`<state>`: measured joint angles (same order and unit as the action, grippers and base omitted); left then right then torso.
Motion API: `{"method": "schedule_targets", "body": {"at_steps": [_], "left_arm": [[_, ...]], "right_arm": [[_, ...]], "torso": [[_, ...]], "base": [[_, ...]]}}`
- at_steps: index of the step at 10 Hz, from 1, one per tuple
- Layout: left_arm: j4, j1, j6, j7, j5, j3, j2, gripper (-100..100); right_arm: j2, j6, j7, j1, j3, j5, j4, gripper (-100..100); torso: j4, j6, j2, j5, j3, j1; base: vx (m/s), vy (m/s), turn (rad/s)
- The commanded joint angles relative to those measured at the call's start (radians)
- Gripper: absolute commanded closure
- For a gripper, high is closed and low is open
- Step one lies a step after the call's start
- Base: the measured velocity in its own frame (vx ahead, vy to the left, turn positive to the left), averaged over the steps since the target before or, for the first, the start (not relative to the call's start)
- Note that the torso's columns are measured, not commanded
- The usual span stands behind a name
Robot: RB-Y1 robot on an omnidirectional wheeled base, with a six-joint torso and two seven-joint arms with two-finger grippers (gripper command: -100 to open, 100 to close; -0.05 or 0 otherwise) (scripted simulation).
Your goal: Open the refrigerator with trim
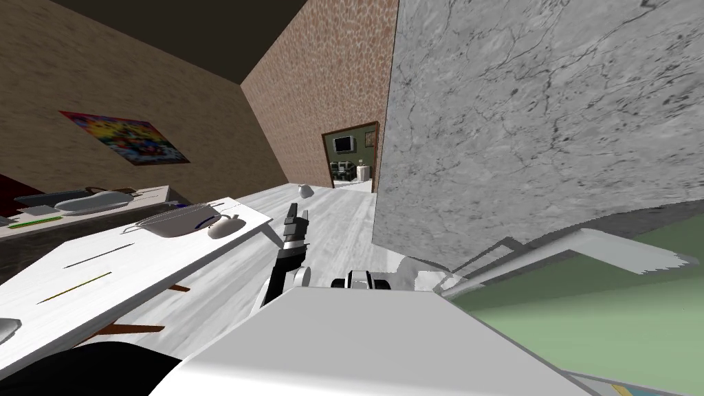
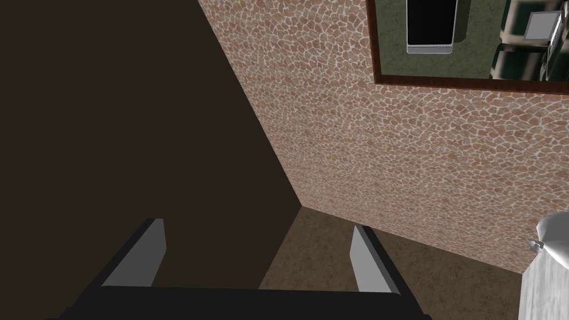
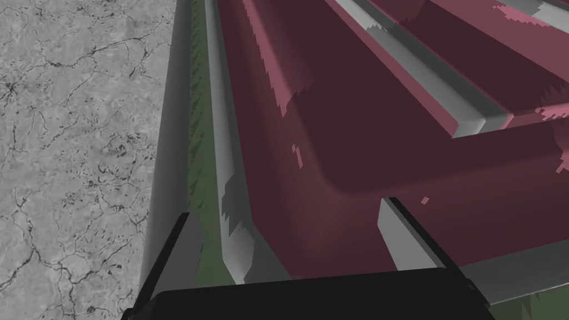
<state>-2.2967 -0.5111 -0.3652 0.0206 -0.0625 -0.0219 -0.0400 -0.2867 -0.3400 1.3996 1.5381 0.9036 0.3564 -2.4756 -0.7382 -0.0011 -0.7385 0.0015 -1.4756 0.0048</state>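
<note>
Refrigerator (image 1: 536, 124) — green and maroon body in front of a grey marbled wall — stands close on my right in the head view. Light grey trim bars (image 1: 591, 242) run along it, next to a flat green surface (image 1: 605, 323).

Right gripper (image 3: 289, 211) is right up at it. The right wrist view shows, going away from the marbled wall (image 3: 72, 139): a narrow green strip (image 3: 195, 139), a light grey rail (image 3: 222, 139) and a dark maroon panel (image 3: 361, 166) crossed by more grey bars. Jaws wide, holding nothing. The grey rail runs down into the gap, just inside the finger nearer the marbled wall; the maroon panel lies behind the rest of the gap. Can't tell whether either finger touches the rail.

Left gripper (image 1: 297, 214) is held out ahead on the left, over the pale floor (image 1: 344, 220) between the marbled wall and a long white worktop (image 1: 158, 258). Its fingers (image 2: 150, 253) also stand wide, nothing between them.

Worktop carries a grey bowl-shaped pan (image 1: 172, 221) and a small white teapot-like vessel (image 1: 225, 225) — both well apart from either gripper.
</note>
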Motion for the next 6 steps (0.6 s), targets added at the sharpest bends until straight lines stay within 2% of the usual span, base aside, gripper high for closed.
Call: {"method": "schedule_targets", "body": {"at_steps": [1, 2, 3, 5, 6], "left_arm": [[0.0, 0.0, 0.0, 0.0, 0.0, 0.0, 0.0, 0], [0.0, 0.0, 0.0, 0.0, 0.0, 0.0, 0.0, 0], [0.0, 0.0, 0.0, 0.0, 0.0, 0.0, 0.0, 0], [0.0, 0.001, 0.0, 0.0, 0.0, 0.0, 0.0, 0], [0.0, 0.001, 0.0, 0.0, 0.0, 0.0, 0.0, 0]], "right_arm": [[0.003, -0.02, 0.012, 0.015, 0.015, 0.002, -0.004, -100], [0.004, -0.014, 0.006, 0.008, 0.009, 0.002, 0.005, -100], [-0.046, 0.007, -0.042, -0.041, -0.041, 0.025, 0.056, -100], [-0.11, 0.007, -0.082, -0.092, -0.088, 0.025, 0.113, -100], [-0.121, 0.007, -0.082, -0.123, -0.113, 0.025, 0.148, -100]], "torso": [[0.0, 0.0, 0.001, 0.0, -0.001, -0.001], [0.001, 0.0, 0.002, 0.0, -0.002, -0.001], [-0.001, 0.0, -0.004, 0.0, 0.002, -0.004], [-0.004, 0.001, -0.011, -0.002, 0.008, -0.004], [-0.001, 0.001, -0.003, -0.003, 0.002, -0.007]], "base": [[0.252, 0.087, 0.025], [0.108, 0.036, -0.002], [-0.101, 0.092, 0.15], [-0.111, 0.086, 0.046], [-0.036, 0.027, -0.016]]}}
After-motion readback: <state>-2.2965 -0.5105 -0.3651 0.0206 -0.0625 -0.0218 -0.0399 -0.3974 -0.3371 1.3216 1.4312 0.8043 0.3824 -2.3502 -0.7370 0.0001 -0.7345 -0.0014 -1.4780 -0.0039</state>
